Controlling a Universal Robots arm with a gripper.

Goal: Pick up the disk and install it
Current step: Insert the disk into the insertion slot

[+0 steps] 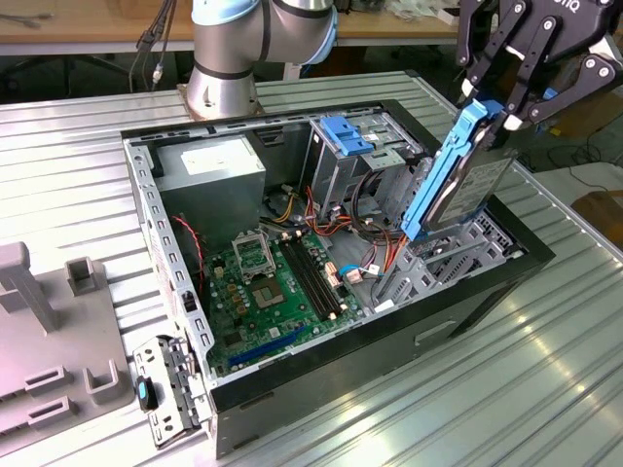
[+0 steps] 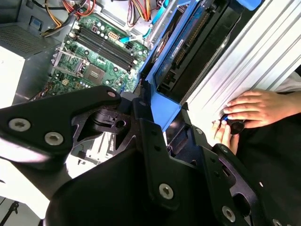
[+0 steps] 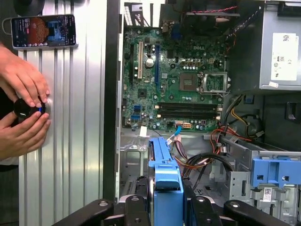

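Installing in progress: the black multi-link gripper, clamped on the upper blue rail, holds the flat grey metal disk with blue plastic carrier rails steeply tilted over the grey metal drive cage of the open black computer case; seating it likely demands rails squared to the bay guides.

Pincer raised, clamped on the disk
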